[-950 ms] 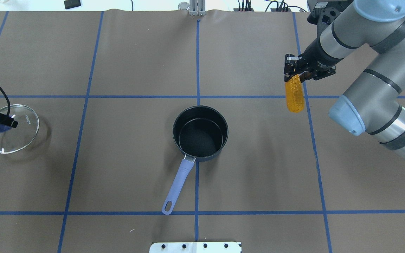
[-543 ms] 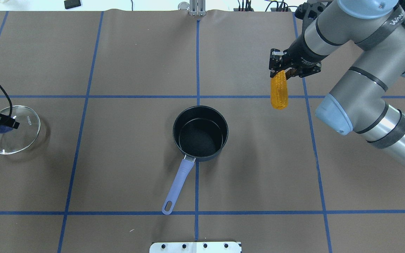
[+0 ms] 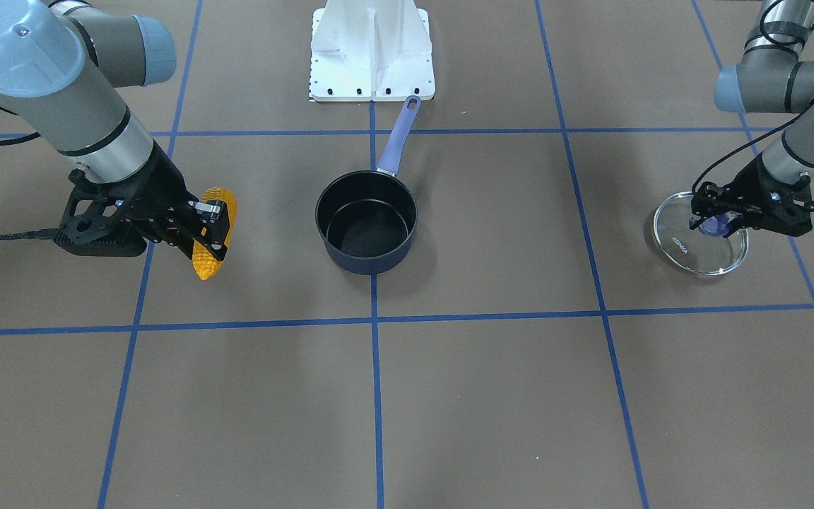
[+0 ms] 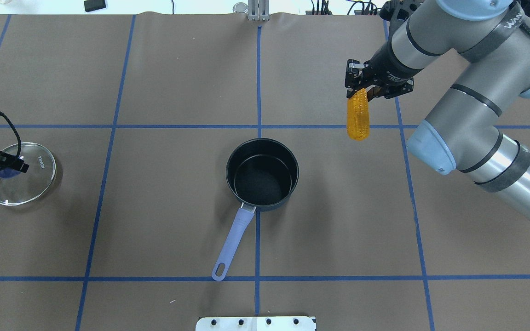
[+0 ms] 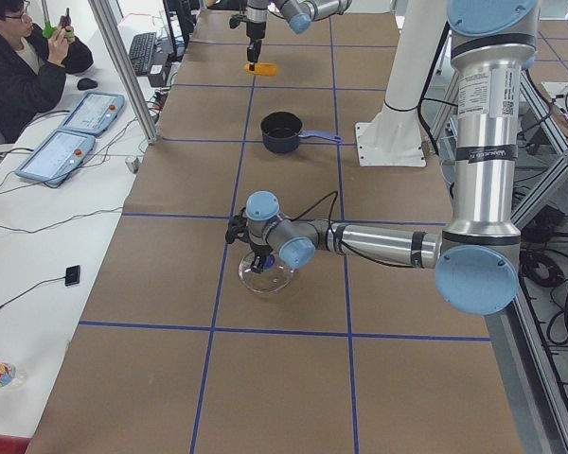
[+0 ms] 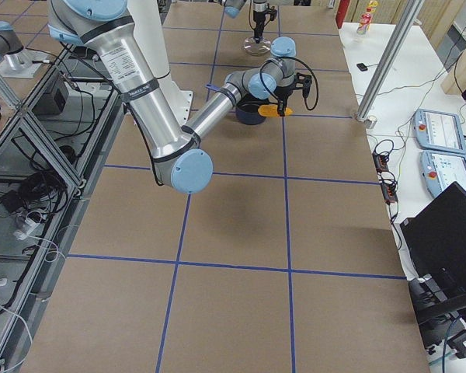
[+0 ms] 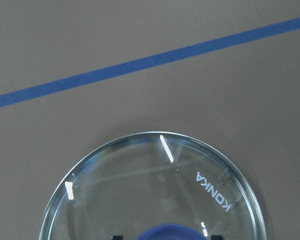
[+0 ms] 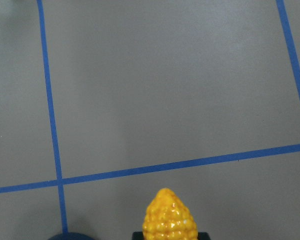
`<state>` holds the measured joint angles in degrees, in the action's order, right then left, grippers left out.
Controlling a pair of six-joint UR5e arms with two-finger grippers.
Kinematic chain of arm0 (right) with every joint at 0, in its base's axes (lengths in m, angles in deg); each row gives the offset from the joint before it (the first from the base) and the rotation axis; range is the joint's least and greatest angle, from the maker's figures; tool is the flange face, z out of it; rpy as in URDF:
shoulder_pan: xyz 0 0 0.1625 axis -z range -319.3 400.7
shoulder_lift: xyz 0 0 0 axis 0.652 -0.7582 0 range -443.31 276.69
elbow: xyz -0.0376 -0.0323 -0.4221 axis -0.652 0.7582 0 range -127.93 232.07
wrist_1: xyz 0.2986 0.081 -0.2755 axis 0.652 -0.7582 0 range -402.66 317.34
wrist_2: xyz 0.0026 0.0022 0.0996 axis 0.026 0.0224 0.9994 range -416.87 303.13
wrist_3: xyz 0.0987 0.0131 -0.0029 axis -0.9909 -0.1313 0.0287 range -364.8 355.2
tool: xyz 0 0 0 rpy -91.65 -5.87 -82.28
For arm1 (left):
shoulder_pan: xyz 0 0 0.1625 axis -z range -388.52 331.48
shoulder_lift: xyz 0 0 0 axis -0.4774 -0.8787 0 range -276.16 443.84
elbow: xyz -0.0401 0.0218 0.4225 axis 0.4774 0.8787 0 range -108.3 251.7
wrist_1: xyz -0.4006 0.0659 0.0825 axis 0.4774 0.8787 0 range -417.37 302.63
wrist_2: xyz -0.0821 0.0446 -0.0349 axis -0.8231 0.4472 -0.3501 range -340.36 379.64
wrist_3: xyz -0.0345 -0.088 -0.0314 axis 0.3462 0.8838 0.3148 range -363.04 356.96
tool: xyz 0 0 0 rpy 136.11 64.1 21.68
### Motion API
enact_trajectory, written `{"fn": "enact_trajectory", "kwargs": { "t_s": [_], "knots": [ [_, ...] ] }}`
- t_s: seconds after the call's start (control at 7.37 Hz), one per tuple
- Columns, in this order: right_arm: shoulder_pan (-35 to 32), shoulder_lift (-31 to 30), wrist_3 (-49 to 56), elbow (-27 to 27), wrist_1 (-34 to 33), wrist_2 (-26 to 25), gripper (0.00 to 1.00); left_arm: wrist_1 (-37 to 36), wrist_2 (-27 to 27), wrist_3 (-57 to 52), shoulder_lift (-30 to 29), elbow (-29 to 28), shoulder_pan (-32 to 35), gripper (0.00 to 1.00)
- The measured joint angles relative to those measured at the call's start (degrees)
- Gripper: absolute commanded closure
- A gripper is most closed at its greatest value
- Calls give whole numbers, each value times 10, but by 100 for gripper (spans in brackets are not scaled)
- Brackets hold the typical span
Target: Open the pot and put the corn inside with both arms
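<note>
The dark pot (image 4: 262, 174) with a lilac handle (image 4: 233, 243) stands open and empty at the table's middle, and it also shows in the front view (image 3: 366, 223). My right gripper (image 4: 360, 92) is shut on the thick end of the orange-yellow corn (image 4: 357, 117) and holds it in the air, to the right of and beyond the pot. The corn's tip shows in the right wrist view (image 8: 169, 217). My left gripper (image 4: 11, 168) is shut on the blue knob (image 7: 176, 234) of the glass lid (image 4: 32, 186) at the far left, low over or on the table.
The white base pedestal (image 3: 372, 53) stands behind the pot's handle. Blue tape lines (image 4: 258, 78) cross the brown table cover. An operator (image 5: 19, 66) sits at a side desk with teach pendants (image 5: 52, 156).
My right arm has carried the corn leftward, closer to the pot. The lid in my left gripper has shifted slightly and its shadow has shrunk.
</note>
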<state>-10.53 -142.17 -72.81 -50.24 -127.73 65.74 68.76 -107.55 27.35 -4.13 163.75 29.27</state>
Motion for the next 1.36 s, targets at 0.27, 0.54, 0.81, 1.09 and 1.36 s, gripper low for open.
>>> {"fn": "enact_trajectory", "kwargs": {
  "t_s": [0.27, 0.54, 0.81, 1.09, 1.36],
  "knots": [
    [2, 6, -10, 0, 0, -1, 100, 0, 0, -1, 0, 0, 0, 3],
    [11, 22, -26, 0, -12, -7, 100, -1, -1, -1, -2, 2, 0, 3],
    [49, 44, -59, 0, -29, -45, 100, -5, -20, 1, -2, 21, 4, 3],
    [106, 66, -107, 2, -32, -100, 100, -12, -73, 1, -4, 37, 40, 3],
    [158, 97, -147, 18, -32, -148, 100, -40, -105, 1, -9, 57, 71, 3]
  ]
}}
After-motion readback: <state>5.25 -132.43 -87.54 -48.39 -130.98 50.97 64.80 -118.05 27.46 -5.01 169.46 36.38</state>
